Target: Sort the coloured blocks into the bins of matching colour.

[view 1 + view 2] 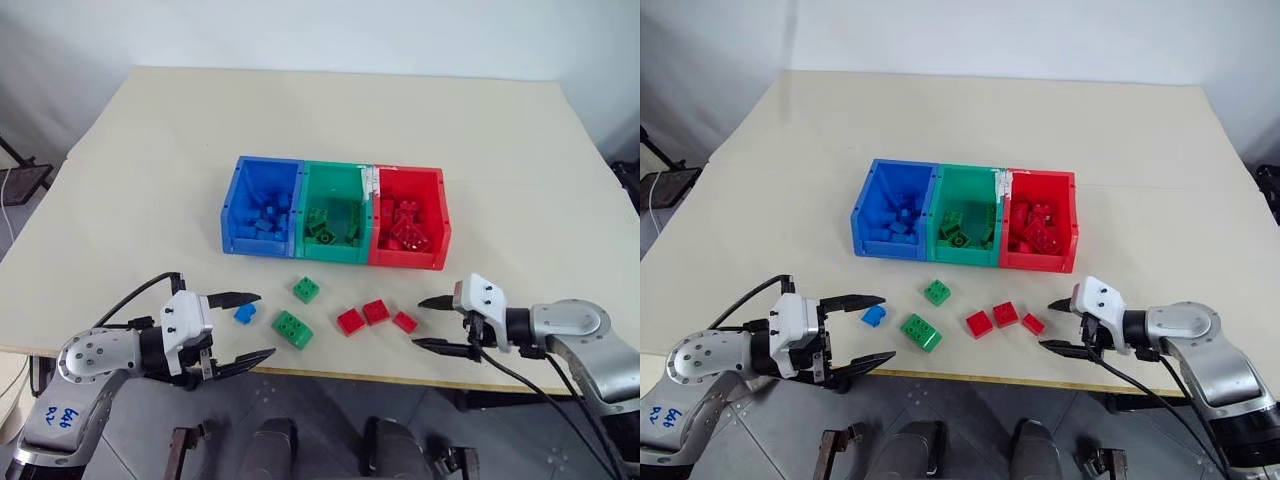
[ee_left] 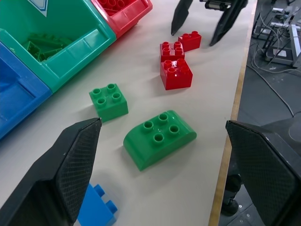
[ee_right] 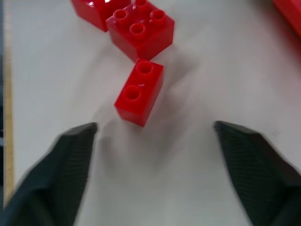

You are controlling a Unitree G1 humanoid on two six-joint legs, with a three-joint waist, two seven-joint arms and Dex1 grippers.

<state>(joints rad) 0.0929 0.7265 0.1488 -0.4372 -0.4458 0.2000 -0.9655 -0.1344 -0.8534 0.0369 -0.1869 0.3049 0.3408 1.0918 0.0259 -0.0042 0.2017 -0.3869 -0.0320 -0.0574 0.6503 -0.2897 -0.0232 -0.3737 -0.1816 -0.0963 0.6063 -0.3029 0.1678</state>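
Beige table w/ 3 joined bins, loose blocks along near edge, 2 grippers.

R gripper: fingers apart, empty, just beside small red block, which lies ahead of the gap betw fingers in wrist view. Next outward: 2 square red blocks, touching each other. L gripper: fingers wide apart, empty; blue block just by upper finger. Rounded green block near L fingertips; square green block beyond it, toward bins. Bins mid-table, well apart from grippers: blue bin on L, green bin middle, red bin on R; each holds blocks of own colour.
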